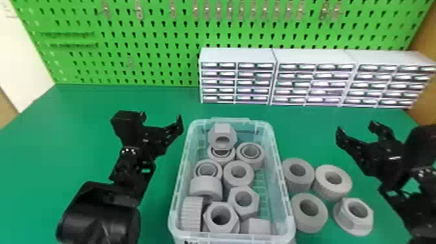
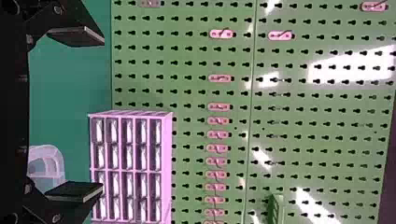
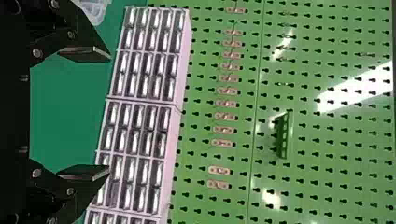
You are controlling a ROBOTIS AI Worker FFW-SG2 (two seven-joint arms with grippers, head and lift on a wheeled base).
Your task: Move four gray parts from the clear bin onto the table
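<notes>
The clear bin (image 1: 282, 194) stands mid-table with several gray parts in it, among them a hex nut (image 1: 222, 133) tilted on a ring at the far end. To the bin's right, on the green table, lie several more: two rings (image 1: 296, 173) farther back, a ring (image 1: 309, 211) nearer and a flanged nut (image 1: 355, 214). My left gripper (image 1: 162, 118) is left of the bin, open and holding nothing; the left wrist view shows the same gripper (image 2: 102, 114) spread wide. Right of the loose parts is my right gripper (image 1: 357, 126), open, and in its wrist view the gripper (image 3: 109, 114) has nothing between its fingers.
White drawer cabinets (image 1: 238, 78) line the back right of the table (image 1: 139, 97). Behind them rises a green pegboard (image 1: 155, 39) with small hooks. Green tabletop extends left of the bin, around the left arm.
</notes>
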